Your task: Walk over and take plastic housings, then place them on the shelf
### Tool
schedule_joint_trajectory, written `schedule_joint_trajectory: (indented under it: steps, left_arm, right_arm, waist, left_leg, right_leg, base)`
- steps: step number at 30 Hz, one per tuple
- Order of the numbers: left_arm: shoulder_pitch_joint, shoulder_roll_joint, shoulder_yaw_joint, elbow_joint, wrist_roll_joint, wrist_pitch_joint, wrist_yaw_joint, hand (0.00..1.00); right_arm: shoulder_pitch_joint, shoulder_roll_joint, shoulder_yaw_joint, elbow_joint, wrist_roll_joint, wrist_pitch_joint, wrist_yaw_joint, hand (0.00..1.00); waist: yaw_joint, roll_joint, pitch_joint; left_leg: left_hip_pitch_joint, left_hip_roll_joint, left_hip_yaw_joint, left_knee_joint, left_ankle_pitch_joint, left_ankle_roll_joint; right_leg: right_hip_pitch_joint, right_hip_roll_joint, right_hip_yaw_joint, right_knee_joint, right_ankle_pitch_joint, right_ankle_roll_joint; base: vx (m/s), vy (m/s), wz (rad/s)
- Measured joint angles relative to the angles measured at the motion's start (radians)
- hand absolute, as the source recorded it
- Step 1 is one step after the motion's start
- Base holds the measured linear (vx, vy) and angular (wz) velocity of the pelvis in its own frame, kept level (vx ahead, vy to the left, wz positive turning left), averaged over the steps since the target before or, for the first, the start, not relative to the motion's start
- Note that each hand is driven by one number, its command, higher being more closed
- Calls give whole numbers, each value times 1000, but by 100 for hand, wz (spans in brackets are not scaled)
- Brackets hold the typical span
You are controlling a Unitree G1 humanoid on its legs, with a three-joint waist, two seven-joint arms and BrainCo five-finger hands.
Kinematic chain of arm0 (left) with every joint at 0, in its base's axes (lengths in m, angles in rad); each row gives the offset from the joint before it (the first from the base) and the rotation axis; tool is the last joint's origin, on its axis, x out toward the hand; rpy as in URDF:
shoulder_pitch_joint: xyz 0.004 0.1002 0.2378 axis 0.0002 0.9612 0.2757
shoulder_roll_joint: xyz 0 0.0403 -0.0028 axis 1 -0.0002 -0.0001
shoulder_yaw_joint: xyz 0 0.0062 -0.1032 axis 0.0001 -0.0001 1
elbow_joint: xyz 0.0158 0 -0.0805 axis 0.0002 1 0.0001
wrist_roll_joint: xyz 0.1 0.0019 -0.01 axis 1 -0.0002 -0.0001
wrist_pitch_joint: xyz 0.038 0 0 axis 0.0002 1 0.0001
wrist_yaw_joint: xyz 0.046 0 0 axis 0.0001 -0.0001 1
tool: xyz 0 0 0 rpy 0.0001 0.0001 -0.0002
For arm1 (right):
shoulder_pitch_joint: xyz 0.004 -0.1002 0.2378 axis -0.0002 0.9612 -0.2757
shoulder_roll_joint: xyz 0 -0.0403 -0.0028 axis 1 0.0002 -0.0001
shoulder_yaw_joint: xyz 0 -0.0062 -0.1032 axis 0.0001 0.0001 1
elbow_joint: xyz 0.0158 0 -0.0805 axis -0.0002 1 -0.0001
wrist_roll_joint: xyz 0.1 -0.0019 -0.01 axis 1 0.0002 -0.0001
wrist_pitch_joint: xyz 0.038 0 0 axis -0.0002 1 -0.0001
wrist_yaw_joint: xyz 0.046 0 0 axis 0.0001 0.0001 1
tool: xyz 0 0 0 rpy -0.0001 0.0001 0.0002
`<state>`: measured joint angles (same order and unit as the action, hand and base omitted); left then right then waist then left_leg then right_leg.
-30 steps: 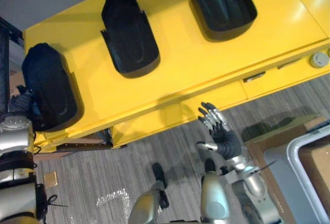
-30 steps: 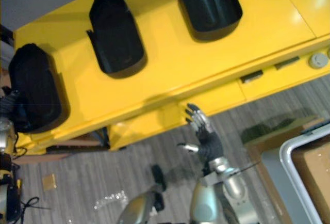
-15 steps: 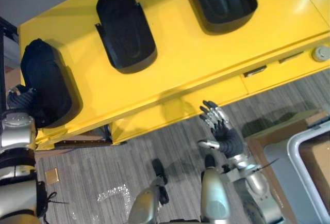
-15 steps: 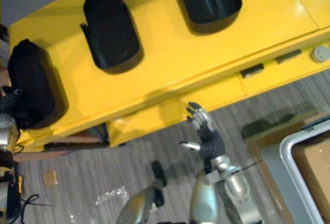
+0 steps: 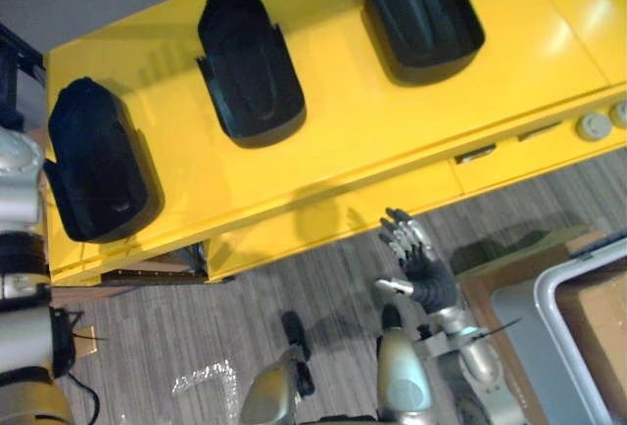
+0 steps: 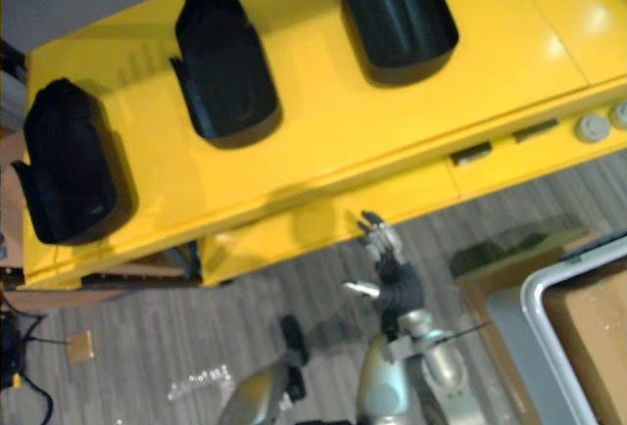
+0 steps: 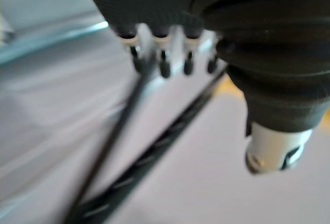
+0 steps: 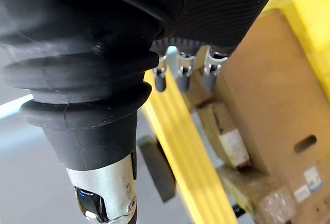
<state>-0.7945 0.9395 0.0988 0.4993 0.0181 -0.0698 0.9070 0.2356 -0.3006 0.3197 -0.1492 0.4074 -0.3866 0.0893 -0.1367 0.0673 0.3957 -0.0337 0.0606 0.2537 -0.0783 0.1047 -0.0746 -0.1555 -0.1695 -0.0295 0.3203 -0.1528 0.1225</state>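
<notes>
Currently left housing [image 5: 96,165], middle housing [image 5: 250,65] and right housing [image 5: 419,9] lie side by side on yellow shelf [image 5: 362,121]. Long axes roughly parallel, near edge to far edge. Right housing hollow side up.

Right hand [image 5: 419,266] over floor [image 5: 196,317], fingers straight and spread, empty. Left hand [image 7: 164,59] fingers relaxed, empty.

Grey bin [image 5: 549,288] holds brown cardboard [image 5: 602,332].

Housings [image 5: 250,65] matt black plastic; shelf [image 5: 353,131] glossy yellow; floor [image 5: 196,337] grey, streaked.
</notes>
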Motion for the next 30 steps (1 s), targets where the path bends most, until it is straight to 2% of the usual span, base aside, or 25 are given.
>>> schedule_joint_trajectory:
  steps: [4, 6, 7, 8, 10, 11, 15, 16, 18, 20, 21, 24, 26, 30]
  left_arm:
    - [90, -17, -3, -112, -20, -89, -119, 0]
    - [177, -53, 11, -221, -20, -113, -167, 0]
    - [224, -81, 17, -290, -22, -126, -186, 0]
    - [326, -143, 47, -420, -27, -152, -235, 0]
    - [425, -222, 59, -536, -62, -169, -279, 0]
    - [512, -294, 79, -621, -103, -185, -344, 100]
    - [800, -510, 128, -833, -179, -209, -540, 100]
    - [836, -536, 128, -855, -181, -216, -563, 100]
    - [980, -635, 125, -957, -236, -258, -674, 100]
    - [1083, -695, 123, -1018, -248, -284, -739, 100]
    - [1113, -713, 122, -1029, -260, -297, -756, 100]
    - [1212, -788, 112, -1039, -356, -318, -795, 100]
    - [1274, -826, 60, -1028, -363, -313, -794, 100]
    - [1286, -831, 4, -987, -333, -297, -790, 100]
  right_arm:
    - [8, 48, -1, 24, -15, 0, -3, 0]
    - [19, 62, -3, 25, -32, 0, -5, 0]
    - [25, 64, -4, 25, -39, 0, -7, 0]
    - [27, 67, -6, 25, -66, -1, -15, 0]
    - [28, 74, -16, 25, -82, -4, -27, 0]
    - [27, 81, -28, 25, -94, -4, -28, 0]
    - [21, 98, -95, 24, -109, -1, -27, 0]
    - [20, 99, -102, 24, -109, -1, -27, 0]
    - [11, 100, -119, 24, -111, 1, -28, 0]
    - [10, 114, -121, 24, -114, 4, -29, 0]
    - [10, 120, -121, 24, -123, 7, -30, 0]
    - [13, 143, -101, 32, -129, 13, -34, 0]
    - [22, 145, -57, 53, -128, 13, -46, 0]
    - [21, 147, -20, 108, -136, 9, -43, 0]
  waist:
    - [-5, -34, -96]
    - [-3, -45, -136]
    - [-2, -49, -156]
    - [5, -50, -178]
    - [8, -41, -198]
    - [14, -34, -209]
    - [33, -5, -232]
    - [43, -2, -235]
    - [70, 3, -244]
    - [72, 5, -252]
    - [72, 5, -259]
    - [101, 5, -272]
    - [122, -2, -276]
    - [122, -20, -282]
  left_leg:
    - [24, 2, 0, 0, -1, 1]
    - [39, 1, -1, -1, -1, 2]
    - [44, 1, -3, -1, -1, 2]
    - [57, 1, -8, -1, -1, 2]
    - [64, 3, -29, -2, -1, 2]
    - [68, 6, -32, -2, -1, 2]
    - [67, 22, -55, -3, -2, 1]
    - [66, 24, -55, -4, -2, 1]
    - [65, 28, -62, -8, -1, 1]
    - [60, 26, -87, -9, -1, 0]
    - [54, 26, -92, -9, -3, -2]
    - [48, 29, -105, -9, 1, -5]
    - [35, 32, -110, -9, 8, -7]
    - [11, 27, -139, -8, 21, -3]
  right_leg:
    - [81, 5, -28, -96, 27, 0]
    - [119, 5, -48, -127, 34, -1]
    - [135, 6, -56, -140, 35, -2]
    - [162, 7, -68, -161, 39, -2]
    - [189, 9, -85, -180, 43, -4]
    - [200, 12, -98, -186, 45, -6]
    - [230, 31, -133, -211, 58, -13]
    - [230, 34, -134, -211, 59, -13]
    - [239, 39, -141, -228, 62, -16]
    - [253, 39, -165, -244, 63, -18]
    - [253, 40, -168, -246, 63, -18]
    - [262, 45, -190, -255, 63, -17]
    - [260, 49, -196, -263, 63, -17]
    - [255, 47, -222, -264, 64, -18]
  base:
    - [95, 13, 11]
    - [79, 1, 15]
    - [61, -3, 20]
    - [50, -6, 18]
    - [31, -16, 21]
    - [1, -23, 24]
    - [-50, -18, 21]
    - [-86, -7, 10]
    - [-105, 2, 9]
    - [-92, 5, 29]
    - [-79, 7, 34]
    - [-45, -4, 20]
    - [-24, -7, 13]
    - [23, -1, 22]
